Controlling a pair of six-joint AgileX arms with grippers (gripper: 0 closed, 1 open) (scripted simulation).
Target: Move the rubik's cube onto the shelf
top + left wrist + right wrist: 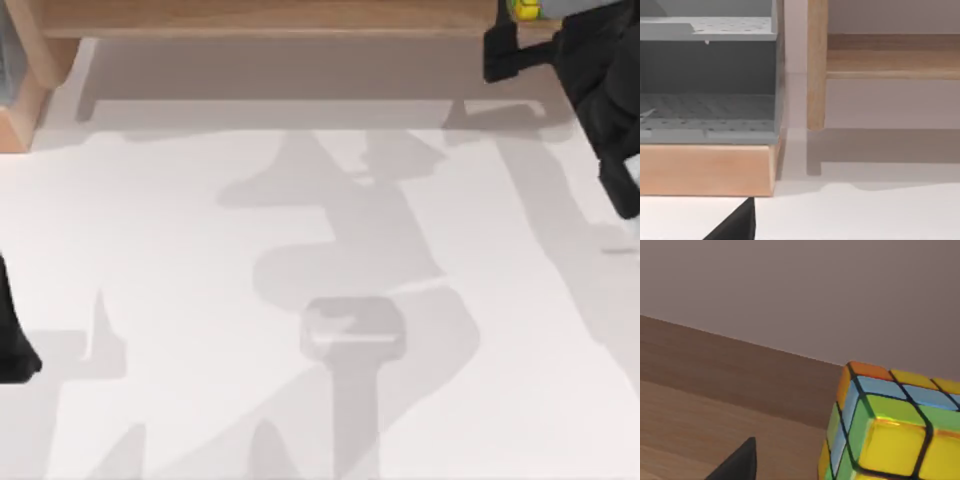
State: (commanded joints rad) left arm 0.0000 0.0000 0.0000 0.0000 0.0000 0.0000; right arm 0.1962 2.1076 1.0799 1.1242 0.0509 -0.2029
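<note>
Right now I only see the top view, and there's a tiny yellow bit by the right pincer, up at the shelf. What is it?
Observer: The rubik's cube, beside the right pincer. The right wrist view shows orange, blue, green and yellow squares.
Operator: What's around it?
Observer: The shelf, its light wood beside it, and a plain wall behind.
Operator: What does my left arm, at the table's left edge, look at?
Observer: A grey rack full of holes on a wooden base, beside the shelf's upright post.
</note>
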